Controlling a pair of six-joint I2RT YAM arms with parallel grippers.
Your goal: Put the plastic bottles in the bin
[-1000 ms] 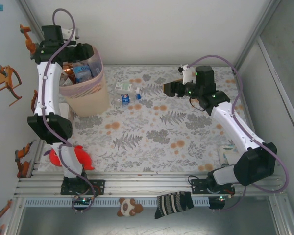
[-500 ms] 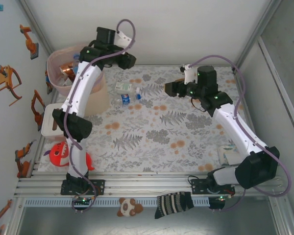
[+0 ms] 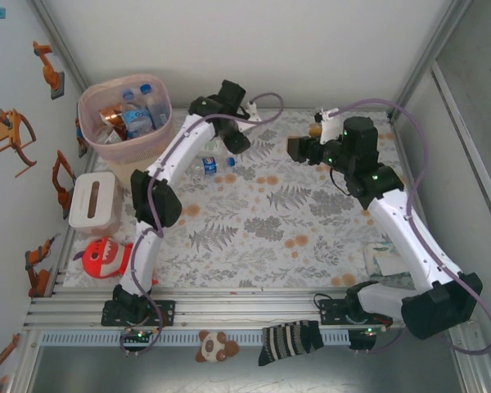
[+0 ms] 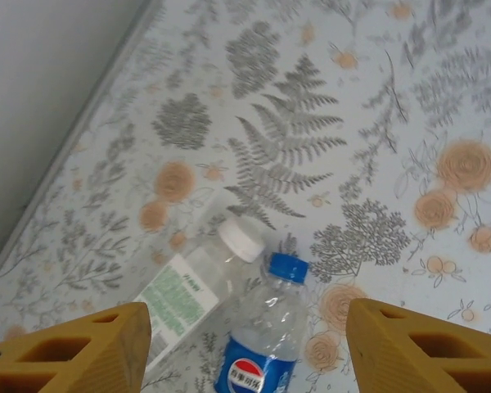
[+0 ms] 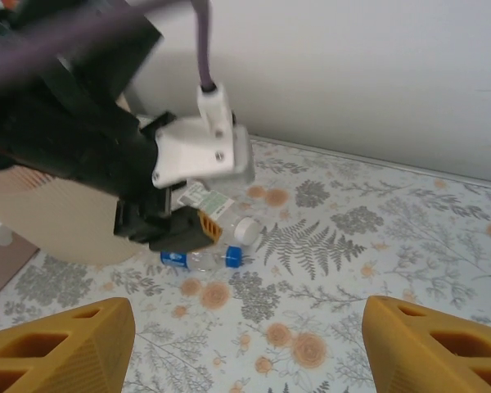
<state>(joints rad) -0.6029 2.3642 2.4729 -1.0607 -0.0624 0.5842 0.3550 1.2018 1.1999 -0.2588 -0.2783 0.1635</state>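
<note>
Plastic bottles [image 4: 258,360], two of them, lie touching near the table's [image 3: 254,237] far edge, beside the bin [image 3: 135,155] in its far-left corner. The left gripper [image 4: 245,307] hangs over them, jaws wide, holding nothing. The right gripper [image 5: 245,327], also wide and empty, faces them across open table.

Left edge of the fern-and-flower tablecloth [image 3: 262,221]: we see a white lidded box [image 3: 93,200] just beyond a red toy shark [image 3: 103,255]. Below the metal rail [image 3: 245,307], a brown-and-white plush [image 3: 216,346] and a striped sock [image 3: 290,341] lie side by side. The pale packet [image 3: 385,260] at right may be tissues.
</note>
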